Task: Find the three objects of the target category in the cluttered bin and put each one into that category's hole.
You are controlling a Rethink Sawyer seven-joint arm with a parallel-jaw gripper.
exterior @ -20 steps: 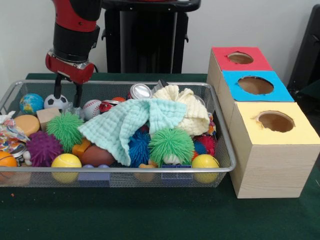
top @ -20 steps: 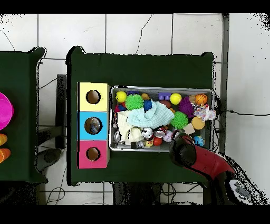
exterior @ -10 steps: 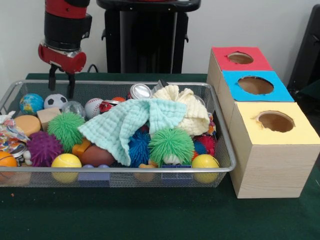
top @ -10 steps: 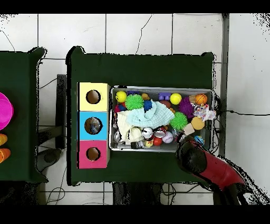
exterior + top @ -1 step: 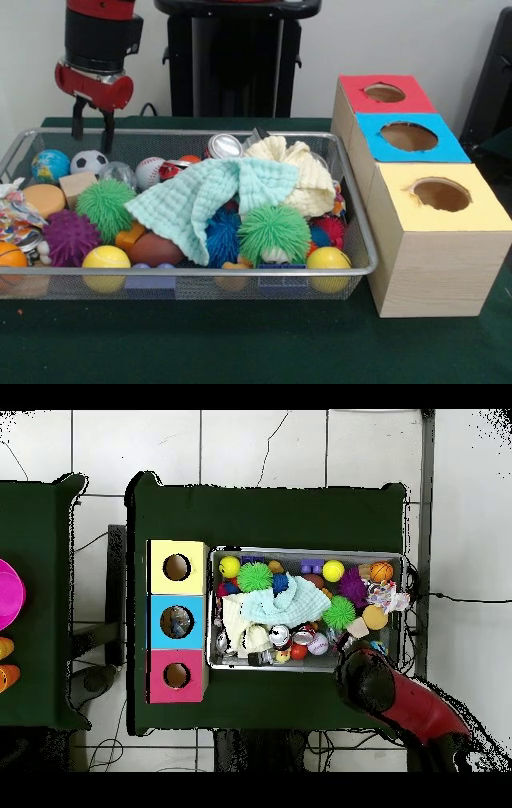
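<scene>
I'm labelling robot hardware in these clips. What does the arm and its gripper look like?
The arm is a thick round column, red above a black band, ending in a red rounded wrist collar. The gripper has two thin, dark, straight jaws hanging from that collar. No cables or markings show. From overhead the arm appears red with black.

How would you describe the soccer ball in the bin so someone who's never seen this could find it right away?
Start at the wire mesh bin and go to its far corner under the gripper. The soccer ball sits there between a blue globe ball and a clear ball. It alone is white with black patches.
</scene>
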